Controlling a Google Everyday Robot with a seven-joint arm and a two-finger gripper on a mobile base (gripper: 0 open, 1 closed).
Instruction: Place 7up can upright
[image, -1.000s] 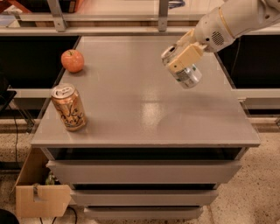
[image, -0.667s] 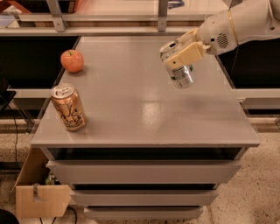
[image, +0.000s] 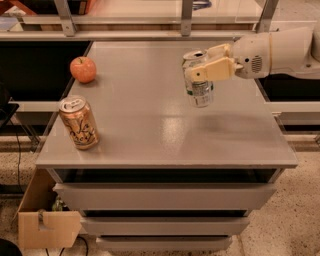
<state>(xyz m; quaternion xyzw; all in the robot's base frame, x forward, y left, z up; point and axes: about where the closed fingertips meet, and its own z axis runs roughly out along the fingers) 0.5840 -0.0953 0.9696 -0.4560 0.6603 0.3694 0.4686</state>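
Observation:
The 7up can (image: 200, 90) is a silver can with green markings and a silver top. My gripper (image: 204, 71) is shut on its upper half and holds it nearly upright, slightly tilted, well above the grey table top (image: 165, 130) at its right middle part. My arm reaches in from the right. The can's bottom is clear of the surface; it does not touch.
An orange-gold can (image: 78, 123) with script lettering stands upright near the table's front left. A red-orange apple (image: 83, 69) lies at the back left. A cardboard box (image: 47, 227) sits on the floor at the lower left. A shelf rail runs behind the table.
My gripper has turned the can from tilted with its top away to nearly upright and shifted it slightly left and down toward the table.

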